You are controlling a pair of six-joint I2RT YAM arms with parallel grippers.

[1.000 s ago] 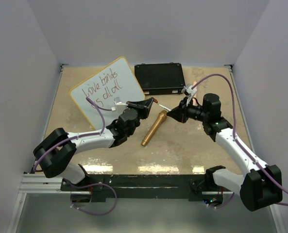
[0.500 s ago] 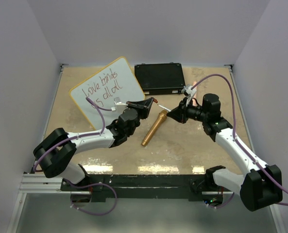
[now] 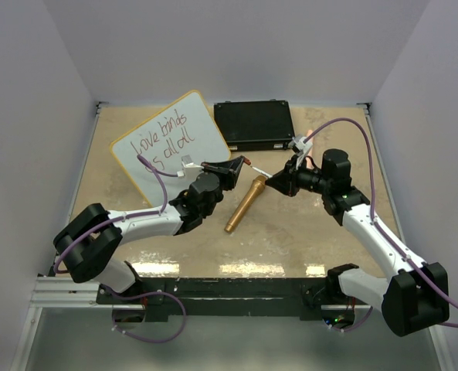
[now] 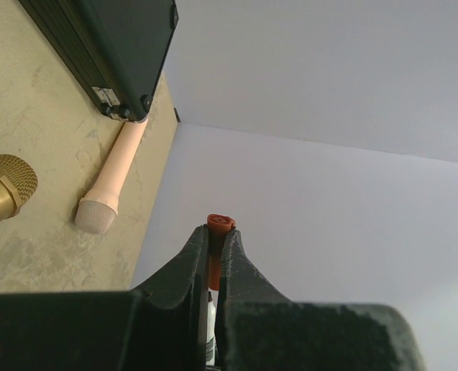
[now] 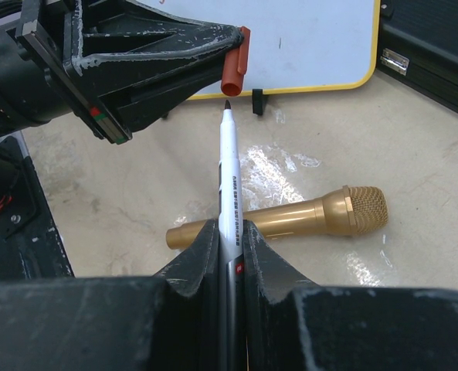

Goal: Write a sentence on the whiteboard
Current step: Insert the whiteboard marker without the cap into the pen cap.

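The whiteboard (image 3: 167, 147), framed in yellow, leans at the back left; the right wrist view also catches the whiteboard (image 5: 313, 39). The sentence (image 3: 164, 137) runs across it in two slanted lines of dark cursive. My left gripper (image 3: 242, 163) is shut on an orange-red marker cap (image 4: 220, 225), also seen as the cap (image 5: 234, 62) from the right wrist. My right gripper (image 3: 273, 180) is shut on a white marker pen (image 5: 228, 170). The pen's dark tip points at the cap's open end, a small gap apart. Both grippers hover over the table's middle, in front of the board.
A gold microphone (image 3: 245, 203) lies on the table under the two grippers. A black case (image 3: 253, 124) sits at the back, right of the board. A pale pink microphone (image 4: 111, 179) lies beside the case's corner. White walls enclose the table.
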